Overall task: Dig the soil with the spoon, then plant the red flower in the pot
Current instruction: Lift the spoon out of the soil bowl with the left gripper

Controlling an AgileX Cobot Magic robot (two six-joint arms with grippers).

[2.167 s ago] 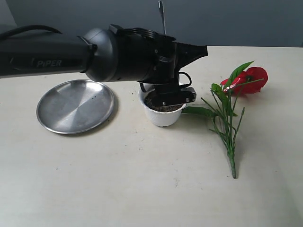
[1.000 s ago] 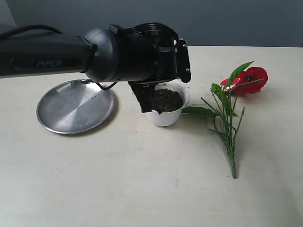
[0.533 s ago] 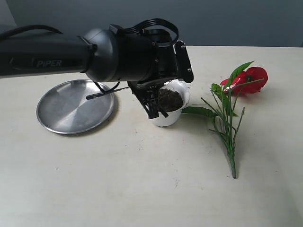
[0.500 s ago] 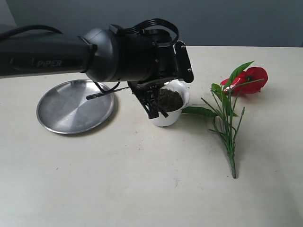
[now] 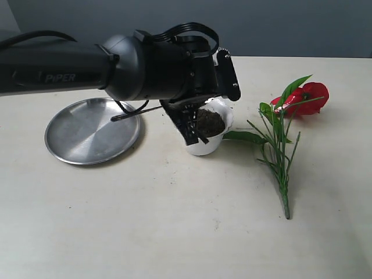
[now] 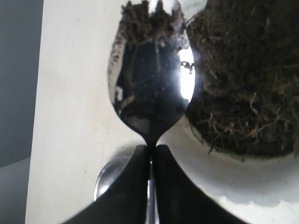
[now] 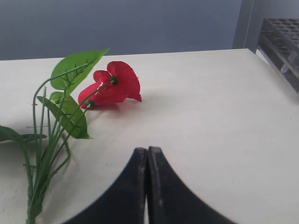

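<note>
Your spoon [image 6: 149, 79] is pinched at its neck by the left gripper [image 6: 150, 150], whose fingers press together on it. Its notched bowl, with dark crumbs clinging to the tip, sits just beside the soil [image 6: 243, 79], at the far-left rim of the pot [image 5: 206, 146]. The handle sticks out leftward over the right edge of the steel plate [image 5: 87, 136].

To the right of the pot, the red flower [image 5: 308, 96] lies flat, bloom far, stalk ends pointing near. Your right gripper [image 7: 147, 151] is near it but apart from it, with its fingers pressed together on nothing.

Everything rests on a pale cream table [image 5: 174, 226] with a few dark specks on it, backed by a grey-blue wall [image 5: 290, 23]. A dark rack [image 7: 280, 42] shows at the table's edge.
</note>
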